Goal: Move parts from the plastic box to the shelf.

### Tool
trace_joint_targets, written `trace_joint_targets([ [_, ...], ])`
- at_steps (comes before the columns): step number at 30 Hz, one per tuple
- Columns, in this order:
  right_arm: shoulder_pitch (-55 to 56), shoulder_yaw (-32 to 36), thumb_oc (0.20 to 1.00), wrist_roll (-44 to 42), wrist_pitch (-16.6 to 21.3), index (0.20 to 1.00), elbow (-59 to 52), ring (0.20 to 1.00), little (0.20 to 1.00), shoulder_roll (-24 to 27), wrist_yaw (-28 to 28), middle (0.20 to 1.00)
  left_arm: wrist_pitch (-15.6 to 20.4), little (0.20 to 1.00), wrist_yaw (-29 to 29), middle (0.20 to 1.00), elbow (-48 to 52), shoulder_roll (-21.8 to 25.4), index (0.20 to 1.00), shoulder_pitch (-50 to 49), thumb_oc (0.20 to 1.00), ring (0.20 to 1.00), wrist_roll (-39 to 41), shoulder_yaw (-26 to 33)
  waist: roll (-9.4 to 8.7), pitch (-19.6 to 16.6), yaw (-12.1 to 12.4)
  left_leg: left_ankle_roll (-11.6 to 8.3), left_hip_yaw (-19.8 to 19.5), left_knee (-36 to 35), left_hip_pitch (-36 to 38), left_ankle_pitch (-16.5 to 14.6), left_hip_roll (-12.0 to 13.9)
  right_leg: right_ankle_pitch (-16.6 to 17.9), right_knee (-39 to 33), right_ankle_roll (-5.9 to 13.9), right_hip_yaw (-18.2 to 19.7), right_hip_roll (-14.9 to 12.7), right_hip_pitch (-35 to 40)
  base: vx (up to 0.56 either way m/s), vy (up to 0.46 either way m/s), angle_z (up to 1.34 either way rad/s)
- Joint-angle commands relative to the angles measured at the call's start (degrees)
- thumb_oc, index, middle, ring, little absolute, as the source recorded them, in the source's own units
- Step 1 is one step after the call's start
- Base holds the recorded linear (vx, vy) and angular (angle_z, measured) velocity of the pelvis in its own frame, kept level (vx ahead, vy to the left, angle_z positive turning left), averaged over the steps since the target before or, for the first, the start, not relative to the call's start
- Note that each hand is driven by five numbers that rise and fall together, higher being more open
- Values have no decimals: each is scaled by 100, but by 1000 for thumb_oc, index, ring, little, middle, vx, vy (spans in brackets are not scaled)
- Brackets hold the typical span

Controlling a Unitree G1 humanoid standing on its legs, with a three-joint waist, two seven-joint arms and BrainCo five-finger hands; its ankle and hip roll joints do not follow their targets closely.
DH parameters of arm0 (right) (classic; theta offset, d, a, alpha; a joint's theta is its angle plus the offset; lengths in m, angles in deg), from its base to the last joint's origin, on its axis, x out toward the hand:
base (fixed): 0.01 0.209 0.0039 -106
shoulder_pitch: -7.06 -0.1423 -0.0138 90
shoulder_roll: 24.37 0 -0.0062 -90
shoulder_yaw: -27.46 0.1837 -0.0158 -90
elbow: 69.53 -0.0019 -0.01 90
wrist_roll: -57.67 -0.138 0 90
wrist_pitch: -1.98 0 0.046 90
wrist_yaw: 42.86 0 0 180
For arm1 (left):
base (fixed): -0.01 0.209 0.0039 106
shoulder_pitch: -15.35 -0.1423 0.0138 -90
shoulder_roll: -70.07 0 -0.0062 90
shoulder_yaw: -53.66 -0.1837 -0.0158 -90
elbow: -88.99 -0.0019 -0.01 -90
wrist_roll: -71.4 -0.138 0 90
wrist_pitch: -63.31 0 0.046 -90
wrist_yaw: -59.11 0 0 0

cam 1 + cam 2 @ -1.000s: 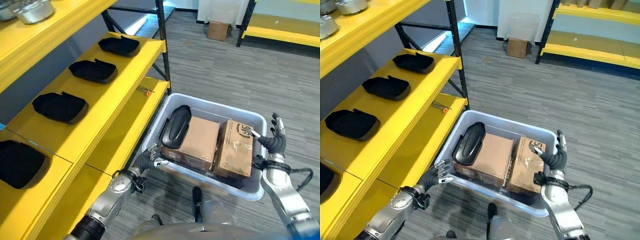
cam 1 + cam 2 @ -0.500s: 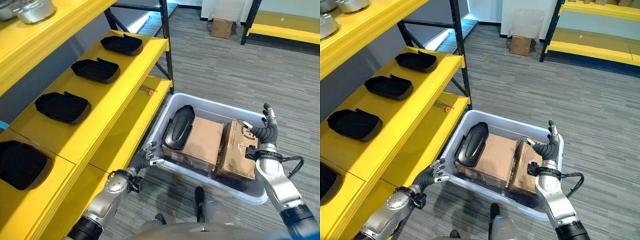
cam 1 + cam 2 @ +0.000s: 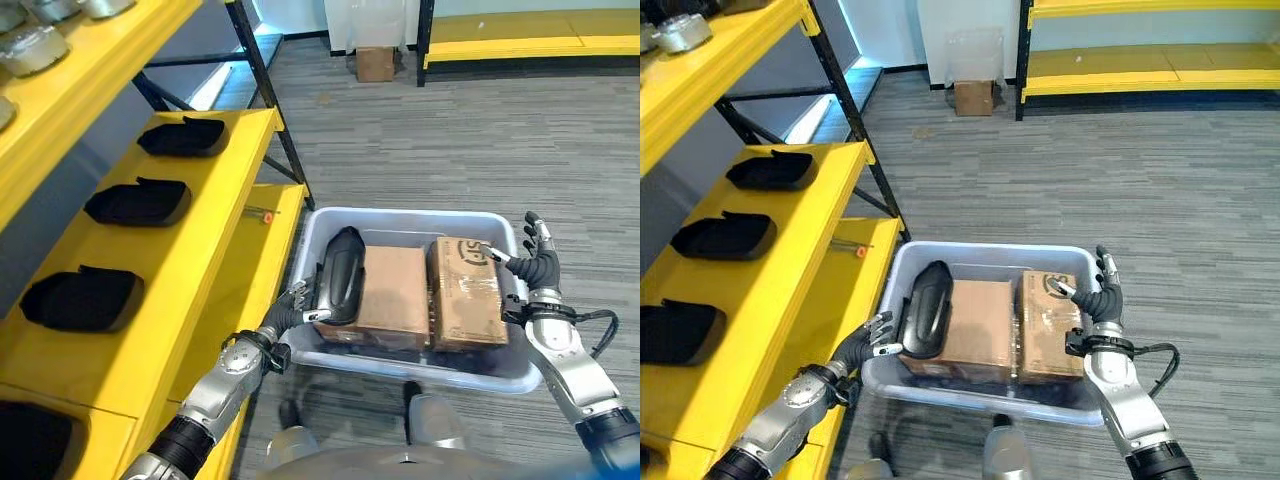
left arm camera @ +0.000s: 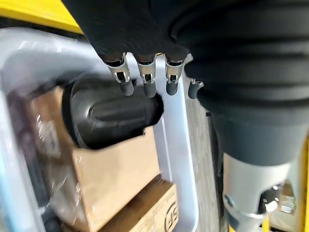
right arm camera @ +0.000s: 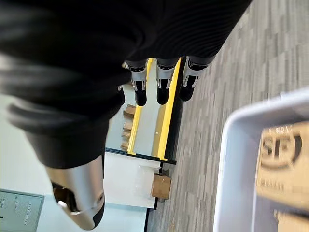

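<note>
Left hand (image 3: 300, 303), fingers spread, nears the black part (image 3: 340, 275) at frame centre; it should wrap the part's middle. Right hand (image 3: 538, 268) stays open.

Even, bright indoor light falls on the scene from overhead, and a cool bluish-white glow spills along the floor (image 3: 470, 140) from behind the shelf (image 3: 185, 235) posts, leaving a pale streak there. The box (image 3: 405, 215) rim catches soft white glare and throws a dim, diffuse shadow on the floor beneath it, and the black part (image 3: 340, 275) shows a faint sheen along its curved top. Both wrist views are soft: the fingers (image 4: 145, 79) and the dark cover sit too close to be in focus, the cartons (image 4: 111, 176) beyond are smeared, and straight lines bow near the edges of the eye views.
</note>
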Motion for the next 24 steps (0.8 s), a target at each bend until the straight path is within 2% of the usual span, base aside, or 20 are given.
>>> trace_joint_targets([
  [1, -245, -16, 1000, -125, 48, 1000, -293, 1000, 1000, 4, -149, 1000, 93, 1000, -55, 1000, 481, 279, 1000, -78, 1000, 1000, -4, 149, -217, -19, 89, -17, 47, 94, 51, -186, 120, -131, -16, -4, -893, 1, 306, 50, 97, 3],
  [4, -276, -68, 1000, -64, -16, 1000, -337, 1000, 1000, -83, -150, 1000, 70, 1000, 10, 1000, 541, 303, 1000, -183, 1000, 1000, 38, 154, -219, -8, 131, 6, 146, 0, 127, -220, 75, 1, -136, 107, -965, -125, 290, 18, 27, -17],
  [10, -628, -321, 1000, -269, -146, 1000, -256, 1000, 1000, -291, -211, 1000, 147, 1000, 130, 1000, 699, 358, 1000, -341, 1000, 1000, -61, 133, -286, 104, 403, 23, 484, -49, 43, -225, 138, 178, -288, 263, -1443, -415, 215, -57, -49, -18],
  [14, -942, -447, 1000, -85, -25, 1000, -145, 1000, 1000, -232, -212, 1000, 288, 1000, 257, 1000, 733, 407, 1000, -189, 1000, 1000, 8, 11, -295, 310, 555, -5, 438, 196, -266, -241, 215, 82, -165, 157, -1557, -384, 86, -121, -66, -10],
  [15, -1211, -549, 1000, 453, -23, 1000, -88, 1000, 1000, -73, -291, 1000, 332, 1000, 177, 1000, 772, 432, 1000, -55, 1000, 1000, 99, -41, -277, 455, 653, -38, 324, 399, -485, -233, 250, 14, -81, 59, -1570, -347, 28, -112, -49, -6],
  [20, -1709, -793, 1000, 546, -578, 1000, 199, 1000, 1000, 155, -563, 1000, 295, 1000, -20, 1000, 868, 501, 1000, 109, 1000, 1000, 150, -84, -227, 685, 782, -68, 109, 640, -777, -213, 243, -95, 136, -60, -1568, -300, -112, -57, -25, 4],
  [24, -1995, -991, 1000, 160, -798, 1000, 583, 1000, 1000, 33, -567, 1000, 195, 1000, -93, 1000, 961, 544, 1000, 287, 1000, 1000, 177, -99, -173, 896, 863, -72, 5, 674, -911, -186, 211, -135, 290, -94, -1568, -299, -301, -89, -10, 2],
])
